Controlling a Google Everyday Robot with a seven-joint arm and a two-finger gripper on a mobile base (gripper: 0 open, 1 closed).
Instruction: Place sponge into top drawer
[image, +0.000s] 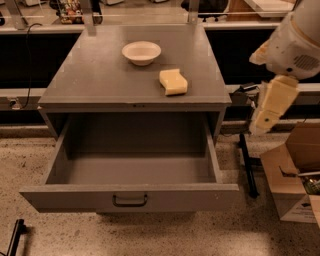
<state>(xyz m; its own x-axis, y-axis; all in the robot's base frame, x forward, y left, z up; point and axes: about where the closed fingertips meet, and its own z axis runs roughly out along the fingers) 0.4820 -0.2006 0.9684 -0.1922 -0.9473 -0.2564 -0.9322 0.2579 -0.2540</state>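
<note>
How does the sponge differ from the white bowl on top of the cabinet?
The sponge is pale yellow and blocky; the bowl is white and round. The sponge is smaller and sits nearer the front edge; the bowl sits farther back. Both rest on the grey cabinet top above the open top drawer, while the end effector hangs right of the cabinet, touching neither.
</note>
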